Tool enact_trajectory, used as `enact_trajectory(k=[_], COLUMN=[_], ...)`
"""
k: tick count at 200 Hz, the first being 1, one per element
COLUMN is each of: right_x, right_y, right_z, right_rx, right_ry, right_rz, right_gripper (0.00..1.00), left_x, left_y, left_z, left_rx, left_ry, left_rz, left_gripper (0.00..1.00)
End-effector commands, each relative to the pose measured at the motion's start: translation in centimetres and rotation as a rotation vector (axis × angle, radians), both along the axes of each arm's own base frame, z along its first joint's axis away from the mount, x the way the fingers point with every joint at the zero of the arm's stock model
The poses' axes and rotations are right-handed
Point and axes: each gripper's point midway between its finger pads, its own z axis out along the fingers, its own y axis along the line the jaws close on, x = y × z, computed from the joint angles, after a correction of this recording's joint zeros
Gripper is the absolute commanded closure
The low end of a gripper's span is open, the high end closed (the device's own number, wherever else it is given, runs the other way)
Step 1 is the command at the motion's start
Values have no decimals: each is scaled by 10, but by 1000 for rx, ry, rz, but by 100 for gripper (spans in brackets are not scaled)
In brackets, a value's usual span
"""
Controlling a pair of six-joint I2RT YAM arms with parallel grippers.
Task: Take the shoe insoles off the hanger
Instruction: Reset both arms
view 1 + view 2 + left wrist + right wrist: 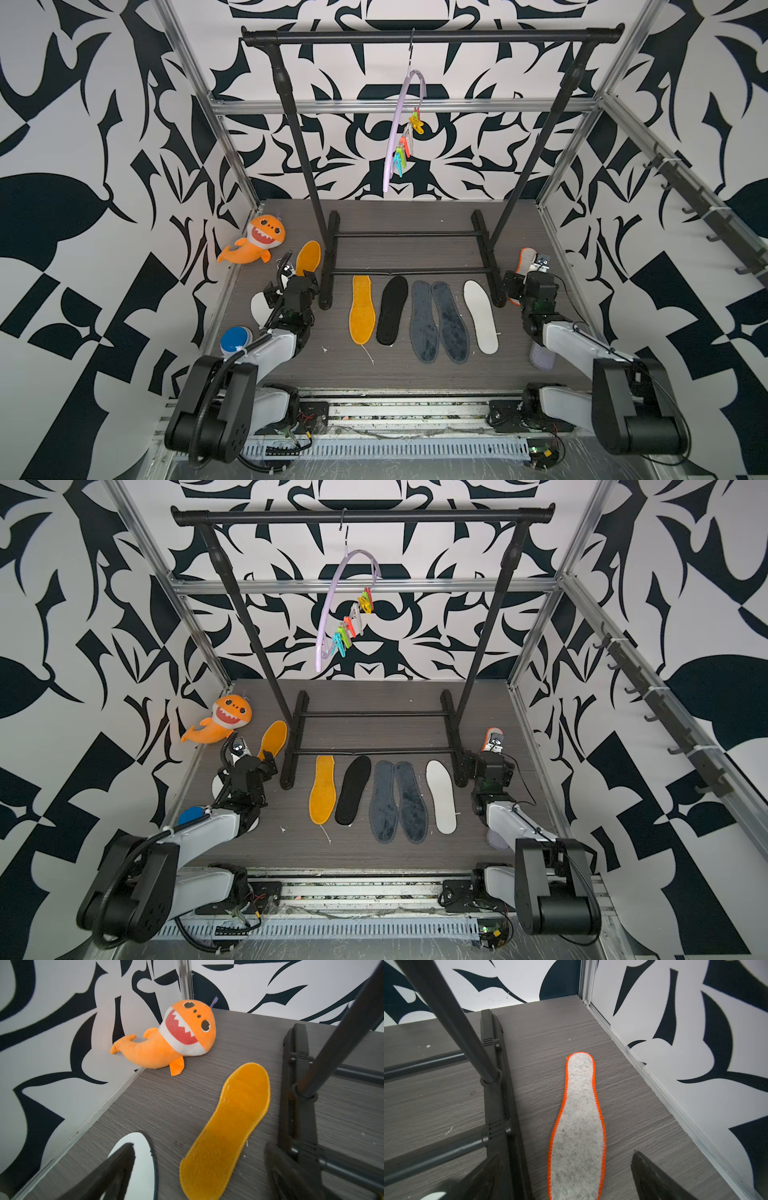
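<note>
The lilac hanger (397,124) hangs bare and tilted from the black clothes rail (432,35). All 8 shoe insoles (392,309) lie flat on the grey table (415,374). The left gripper (199,1147) is spread wide over an orange insole (228,1126). The right gripper (563,1156) is spread wide over the orange-rimmed grey insole (577,1126).

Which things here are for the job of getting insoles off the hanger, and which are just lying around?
For the job:
- lilac hanger
- orange insoles
- black insole
- grey-blue insoles
- white insoles
- grey insole with orange rim
All the insoles lie flat, none hanging.

Just lying about:
- orange plush shark
- blue round thing
- lilac pad
</note>
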Motion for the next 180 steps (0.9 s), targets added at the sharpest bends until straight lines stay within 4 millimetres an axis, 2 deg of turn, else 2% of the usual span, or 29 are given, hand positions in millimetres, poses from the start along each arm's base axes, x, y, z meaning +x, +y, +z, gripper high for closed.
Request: enact_trajectory(k=[1,19,29,42,54,79,98,114,137,160,168,180], right_x=[13,17,21,22,25,31,30,30,32,34,33,33], right_y=[3,10,19,30,38,36,35,36,43,43,43,50], right_z=[10,-2,-8,-19,-15,-20,-21,-20,-21,-23,-22,-22], right_rx=[-25,-13,-25,-57,-98,-101,-98,-98,-96,-103,-99,-96], right_ry=[-95,-136,-152,-139,-168,-111,-92,-102,-95,-78,-85,-89], right_rz=[23,56,98,138,159,142,135,140,183,184,188,226], right_gripper=[0,1,0,0,0,0,0,0,0,0,0,0], left_x=[17,27,25,25,23,22,25,28,30,45,44,45], left_y=[-12,-14,-13,-17,-22,-26,-46,-42,-42,-38,-37,-36], left_z=[11,8,1,5,1,1,-14,-8,-17,-18,-24,-23], left_rx=[29,32,39,54,30,32,24,70,23,48,21,9], left_ry=[-70,-96,-109,-143,-118,-140,-105,-167,-78,-50,-6,-6], left_rz=[-107,-147,-146,-182,-203,-237,-360,-342,-335,-312,-311,-310], left_gripper=[1,1,1,1,1,1,1,1,1,1,1,1])
